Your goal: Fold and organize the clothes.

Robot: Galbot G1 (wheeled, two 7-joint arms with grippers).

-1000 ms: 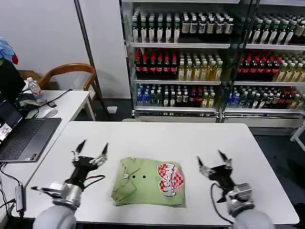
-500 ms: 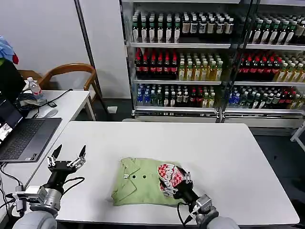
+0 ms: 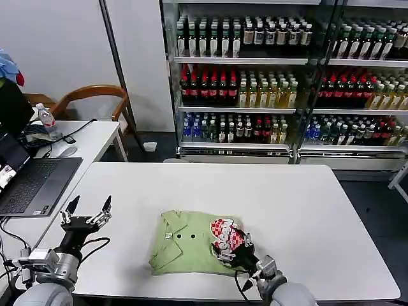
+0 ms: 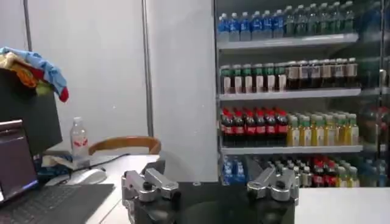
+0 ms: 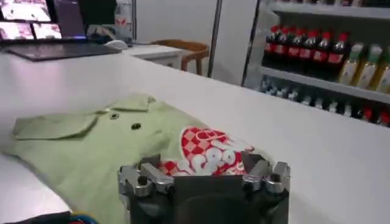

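The clothes are one light green polo shirt [image 3: 188, 245], lying folded on the white table [image 3: 306, 210] with its collar toward my left and the red-and-white print toward my right. In the right wrist view the shirt [image 5: 91, 140] spreads out just beyond the fingers. My right gripper [image 3: 233, 250] is low at the shirt's near right corner, open, its fingers straddling the printed edge [image 5: 204, 164]. My left gripper [image 3: 88, 205] hovers open over bare table well to the left of the shirt, holding nothing.
An open laptop [image 3: 29, 185] lies on a side table to my left, with a water bottle [image 3: 44, 118] and a wooden chair [image 3: 95, 95] behind it. Shelves of bottled drinks [image 3: 287, 83] stand beyond the table's far edge.
My right gripper has swung left from the bare table onto the shirt's printed corner. My left gripper has drawn away to the left, farther from the collar.
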